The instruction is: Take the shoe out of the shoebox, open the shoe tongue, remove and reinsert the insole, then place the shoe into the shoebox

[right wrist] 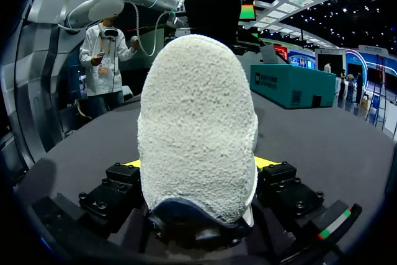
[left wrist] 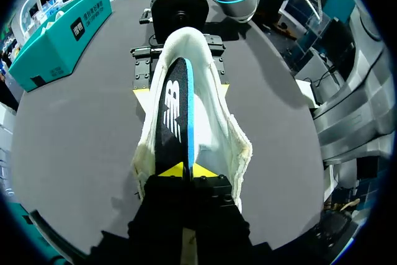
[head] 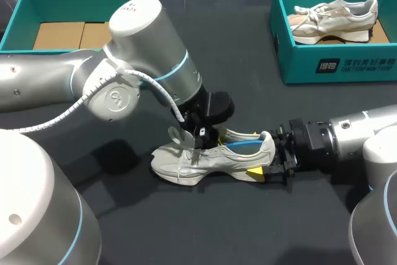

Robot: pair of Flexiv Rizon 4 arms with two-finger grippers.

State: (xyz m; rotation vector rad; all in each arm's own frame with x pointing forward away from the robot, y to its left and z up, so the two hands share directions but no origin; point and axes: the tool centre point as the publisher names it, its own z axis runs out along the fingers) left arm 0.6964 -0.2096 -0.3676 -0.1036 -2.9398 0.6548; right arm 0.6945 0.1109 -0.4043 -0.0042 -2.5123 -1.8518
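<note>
A pale sneaker [head: 198,162] lies on its sole on the dark table, toe to the left. My left gripper [head: 201,133] stands over its opening, shut on the black insole with a blue edge [head: 242,148]. In the left wrist view the insole [left wrist: 173,103] runs edge-up from my left gripper [left wrist: 189,170] down the inside of the sneaker [left wrist: 220,134]. My right gripper [head: 263,164] comes in from the right, its fingers clamped on both sides of the heel. In the right wrist view the fuzzy heel [right wrist: 198,110] fills the space between the fingers of my right gripper [right wrist: 197,164].
A teal shoebox [head: 310,69] at the back right holds a second sneaker [head: 335,20]. Another teal box [head: 25,17] at the back left has cardboard in its bottom. My left arm's large elbow [head: 142,35] hangs over the table's middle left.
</note>
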